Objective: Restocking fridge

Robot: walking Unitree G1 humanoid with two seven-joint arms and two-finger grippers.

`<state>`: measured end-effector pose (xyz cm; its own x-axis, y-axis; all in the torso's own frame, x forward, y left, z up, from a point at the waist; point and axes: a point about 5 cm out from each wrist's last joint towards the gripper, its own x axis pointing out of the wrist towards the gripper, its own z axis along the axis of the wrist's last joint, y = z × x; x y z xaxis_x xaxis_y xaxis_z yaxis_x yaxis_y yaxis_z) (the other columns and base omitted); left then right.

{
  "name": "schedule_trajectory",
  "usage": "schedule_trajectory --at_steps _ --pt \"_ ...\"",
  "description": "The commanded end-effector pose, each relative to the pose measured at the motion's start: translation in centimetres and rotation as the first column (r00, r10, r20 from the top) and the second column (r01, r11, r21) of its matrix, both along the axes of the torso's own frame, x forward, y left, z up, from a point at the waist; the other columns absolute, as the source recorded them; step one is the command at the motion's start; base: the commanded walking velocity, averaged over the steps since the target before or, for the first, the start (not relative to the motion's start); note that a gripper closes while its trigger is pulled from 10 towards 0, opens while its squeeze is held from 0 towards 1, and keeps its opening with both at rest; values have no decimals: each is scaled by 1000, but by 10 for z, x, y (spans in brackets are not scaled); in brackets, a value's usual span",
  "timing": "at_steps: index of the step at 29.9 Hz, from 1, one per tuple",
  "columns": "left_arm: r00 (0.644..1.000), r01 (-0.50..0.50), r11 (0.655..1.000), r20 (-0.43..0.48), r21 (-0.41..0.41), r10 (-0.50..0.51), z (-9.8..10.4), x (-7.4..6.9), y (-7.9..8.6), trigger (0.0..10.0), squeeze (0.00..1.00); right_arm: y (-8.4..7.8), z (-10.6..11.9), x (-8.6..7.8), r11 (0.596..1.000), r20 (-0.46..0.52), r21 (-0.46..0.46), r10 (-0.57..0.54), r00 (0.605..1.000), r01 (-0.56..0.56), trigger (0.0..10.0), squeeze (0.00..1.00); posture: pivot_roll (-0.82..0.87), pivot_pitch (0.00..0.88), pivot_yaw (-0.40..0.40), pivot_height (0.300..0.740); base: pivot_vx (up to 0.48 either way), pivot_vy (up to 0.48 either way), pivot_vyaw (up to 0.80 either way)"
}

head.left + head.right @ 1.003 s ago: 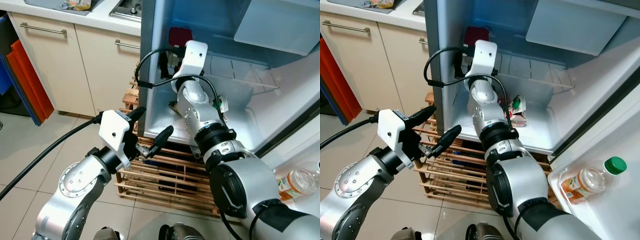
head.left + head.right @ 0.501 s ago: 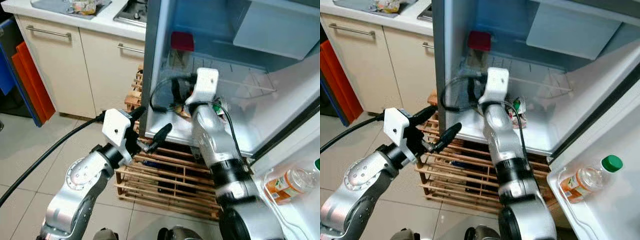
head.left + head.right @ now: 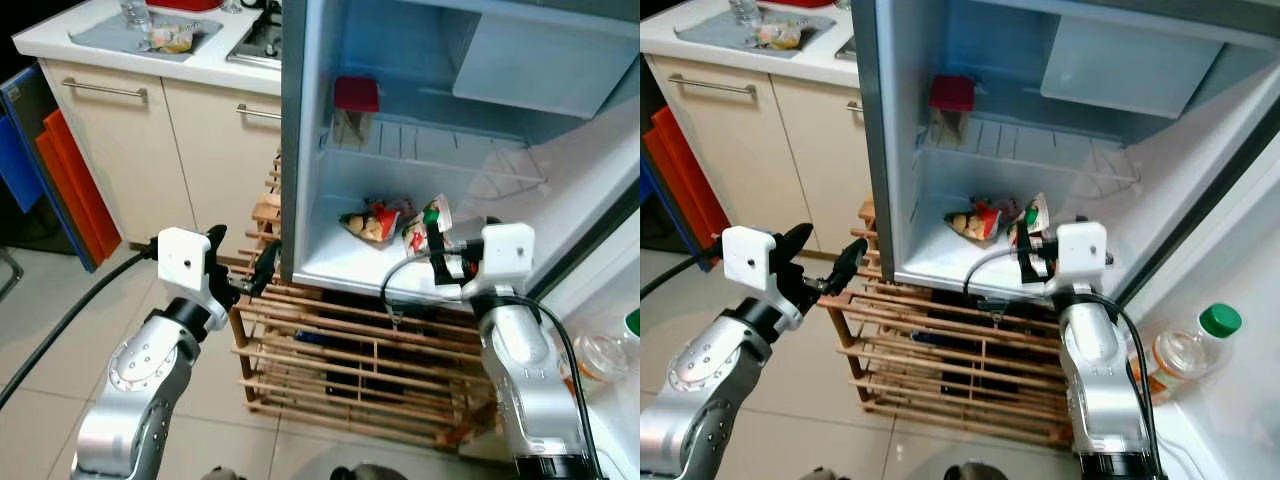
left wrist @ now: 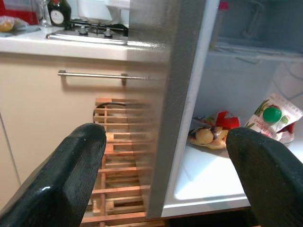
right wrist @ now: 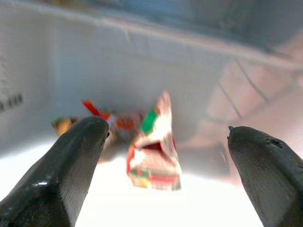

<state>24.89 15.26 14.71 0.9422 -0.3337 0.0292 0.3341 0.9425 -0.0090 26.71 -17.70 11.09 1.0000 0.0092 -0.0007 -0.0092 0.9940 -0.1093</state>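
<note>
The fridge (image 3: 300,150) stands open. On its bottom shelf lie a snack bag (image 3: 368,222) and a juice pouch with a green cap (image 3: 425,220). A red box (image 3: 356,95) sits on the wire shelf above. My right gripper (image 3: 440,258) is open at the front edge of the bottom shelf, pointing at the pouch (image 5: 154,146) from a short way off, with nothing between its fingers. My left gripper (image 3: 245,262) is open outside the fridge, level with its left side wall (image 4: 175,109).
A wooden slatted rack (image 3: 350,350) stands under the fridge. Beige cabinets (image 3: 120,150) and a counter with a hob are on the left. Orange and blue boards (image 3: 60,190) lean at the far left. A green-capped bottle (image 3: 1185,350) rests in the door shelf.
My right arm has drawn back from deep inside the fridge to the front edge of the bottom shelf, uncovering the snack bag and pouch. The left arm has dropped and moved left.
</note>
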Motion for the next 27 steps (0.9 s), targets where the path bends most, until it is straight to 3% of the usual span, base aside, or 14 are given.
schedule_trajectory --at_steps 1,3,6,7,8,9,13,20,27 --pt "1000 1 1000 10 8 -1 0 3 -6 10000 0 -6 4 0 999 10 0 -40 999 40 10000 1000 -110 0 -36 740 0 0 0" --pt "999 -22 1000 27 5 22 3 6 -7 10000 0 -2 8 -1 999 34 37 -10 999 8 10000 1000 -116 0 -30 740 0 0 0" --pt "997 -27 999 73 35 24 8 11 -10 10000 0 5 12 2 1000 64 17 -1 998 0 10000 1000 -125 0 -20 740 0 0 0" --pt "997 -10 999 78 33 7 8 14 -14 10000 0 5 12 4 1000 58 23 -18 998 17 10000 918 -130 0 -15 740 0 0 0" --pt "997 -12 1000 80 27 10 9 15 -14 10000 0 5 12 5 999 57 23 -23 998 22 10000 918 -130 0 -15 740 0 0 0" --pt "997 -18 1000 82 24 16 9 17 -14 10000 0 6 12 5 999 60 30 -21 998 20 10000 0 -132 0 -13 740 0 0 0" --pt "996 -26 999 83 20 24 10 21 -15 10000 0 4 13 5 998 57 52 -33 998 30 10000 0 -143 0 -2 740 0 0 0" --pt "995 -46 999 89 -24 48 7 27 -18 10000 0 -14 3 8 987 2 92 -131 991 130 10000 0 -150 0 -6 740 0 0 0" --pt "991 -56 997 116 -47 61 10 34 -23 10000 0 -13 6 17 993 3 72 -96 995 96 10000 0 -148 0 -33 740 0 0 0"
